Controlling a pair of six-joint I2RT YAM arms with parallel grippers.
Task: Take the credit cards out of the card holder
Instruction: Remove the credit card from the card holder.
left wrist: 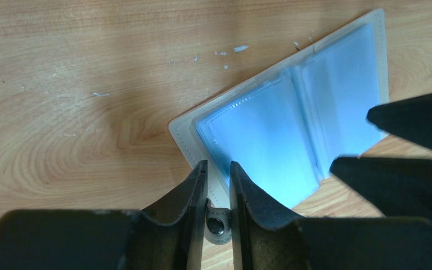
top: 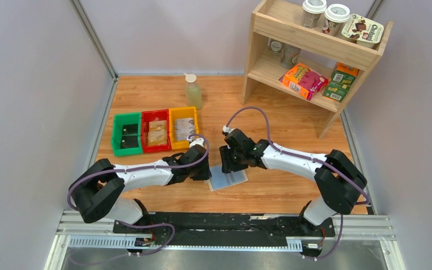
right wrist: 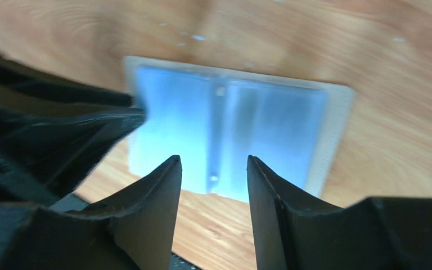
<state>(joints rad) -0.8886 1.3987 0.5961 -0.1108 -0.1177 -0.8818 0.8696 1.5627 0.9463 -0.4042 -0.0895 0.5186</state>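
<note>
Left wrist shows the left gripper nipping the card holder's clasp tab, right gripper open and empty; that thin hold may slip.

**Item 1: card holder**. Flat folding wallet with a beige stitched rim and two glossy, pale blue-grey inner panels. It lies fully open, face up, flat on my tabletop, askew to the table's edges. Its clasp tab, fitted with a metal snap, juts from one side and is pinched between the fingers of my left tool.

**Item 2: credit cards**. Small thin rectangles, well apart from the holder, sorted into three adjoining bins:
- black cards in the green bin
- tan-gold cards in the red bin
- silvery grey cards in the yellow bin
</note>
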